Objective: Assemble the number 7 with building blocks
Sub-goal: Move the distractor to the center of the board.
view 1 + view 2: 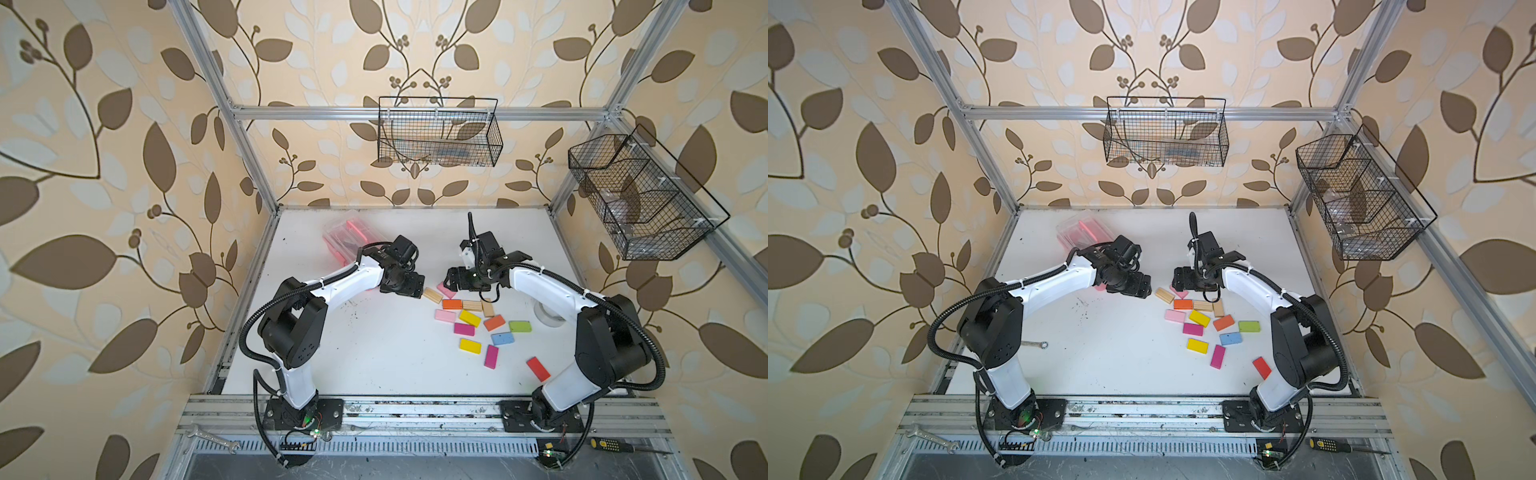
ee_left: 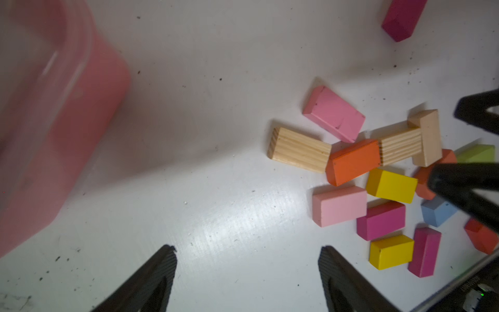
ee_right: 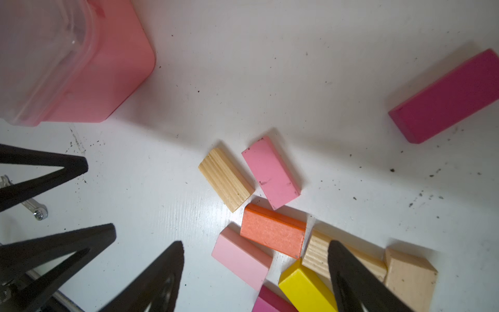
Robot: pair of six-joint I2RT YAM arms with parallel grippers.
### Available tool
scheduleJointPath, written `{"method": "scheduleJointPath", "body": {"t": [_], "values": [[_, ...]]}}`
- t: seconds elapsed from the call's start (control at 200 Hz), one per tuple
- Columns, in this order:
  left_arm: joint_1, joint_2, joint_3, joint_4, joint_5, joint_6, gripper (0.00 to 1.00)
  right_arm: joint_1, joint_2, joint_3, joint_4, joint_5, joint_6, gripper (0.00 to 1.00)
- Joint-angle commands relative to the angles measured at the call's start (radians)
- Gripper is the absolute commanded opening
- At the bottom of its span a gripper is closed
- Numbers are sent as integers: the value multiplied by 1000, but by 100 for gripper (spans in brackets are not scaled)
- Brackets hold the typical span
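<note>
Left pincer [image 2: 247, 250] beside slanted wood block [image 2: 299, 150]

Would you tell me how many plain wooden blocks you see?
3 plain wooden blocks: one nearest the left gripper, two touching, beside an orange block; arms may hide others.

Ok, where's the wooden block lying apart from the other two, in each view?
Both top views: wooden block near picture centre.
Left wrist: right of centre.
Right wrist: just left of centre.
Shared landmark: darker pink block alongside it.
</note>
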Motion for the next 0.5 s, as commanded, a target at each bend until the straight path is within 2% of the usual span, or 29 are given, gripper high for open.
{"method": "scheduleJointPath", "body": {"t": [0.0,0.06,0.14,0.245,0.495], "values": [[78,-165,-144,1,-52,-75,86,2,-9,11,-25,11,-14,84],[138,-224,-211,47,-9,-80,86,6,-5,15,-26,5,-20,84],[195,-255,-232,56,5,-48,87,16,-8,23,-32,22,-21,84],[251,-230,-211,63,39,7,87,27,-21,22,-32,34,-15,84],[327,-148,-154,98,20,107,87,51,-49,-2,-35,65,-4,85]]}}
